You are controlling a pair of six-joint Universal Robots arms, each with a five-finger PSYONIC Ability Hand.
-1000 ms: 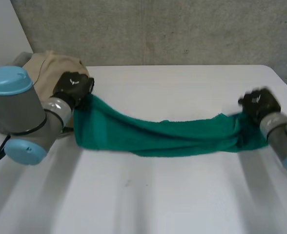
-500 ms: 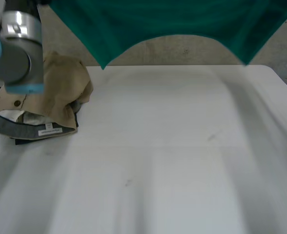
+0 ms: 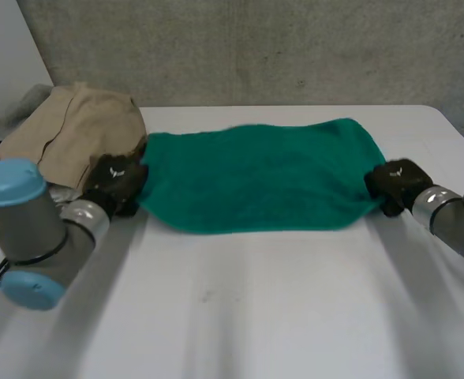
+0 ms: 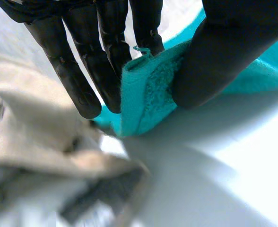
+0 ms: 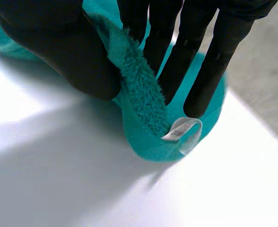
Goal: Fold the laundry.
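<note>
**Inspector:** Location of the task item?

**Assessor:** 1 green towel point(image 3: 256, 178) is held stretched between both hands, low over the white table point(image 3: 256, 316). It sits past centre toward 12 o'clock, its long side running from 9 to 3 o'clock.

**Inspector:** Left hand?

**Assessor:** The left hand point(image 3: 115, 185) is at the towel's 9 o'clock end. In its wrist view, a bunched towel edge is pinched between fingers point(image 4: 106, 71) and thumb point(image 4: 214, 56). Gripping.

**Inspector:** Right hand?

**Assessor:** The right hand point(image 3: 394, 185) is at the 3 o'clock end. Its fingers point(image 5: 210, 56) and thumb point(image 5: 63, 52) clamp a terry fold. Also gripping. A white loop label point(image 5: 182, 131) shows at its fingertips.

**Inspector:** Other items?

**Assessor:** 1 beige garment pile point(image 3: 74, 138) sits at the table's 10 o'clock, just beside the towel's end and the left hand.
</note>
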